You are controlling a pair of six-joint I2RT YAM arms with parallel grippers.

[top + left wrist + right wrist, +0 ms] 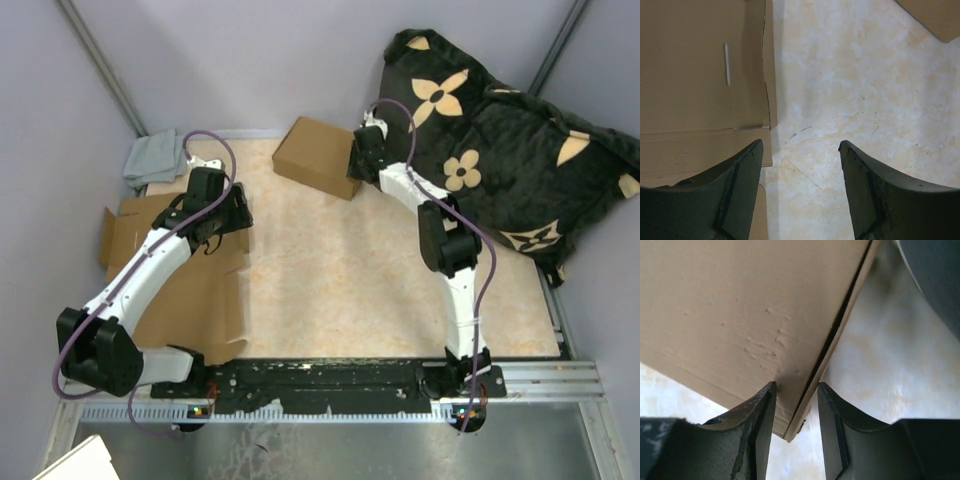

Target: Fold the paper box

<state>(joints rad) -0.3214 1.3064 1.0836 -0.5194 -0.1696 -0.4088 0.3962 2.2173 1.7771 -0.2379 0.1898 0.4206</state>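
Note:
A folded brown paper box [316, 156] stands at the back middle of the table. My right gripper [360, 158] is at its right end. In the right wrist view the box's lower corner [740, 305] sits between the jaws of the right gripper [796, 385], which are part open around its edge. A flat unfolded cardboard sheet [195, 290] lies at the left. My left gripper [235, 215] hovers over its right edge, open and empty. The left wrist view shows that gripper [800, 142], the sheet [700, 75] and a corner of the box [935, 15].
A black cushion with tan flowers [500, 140] fills the back right. A grey cloth [155, 160] lies at the back left. Grey walls close in the back and sides. A black rail [350, 380] runs along the near edge.

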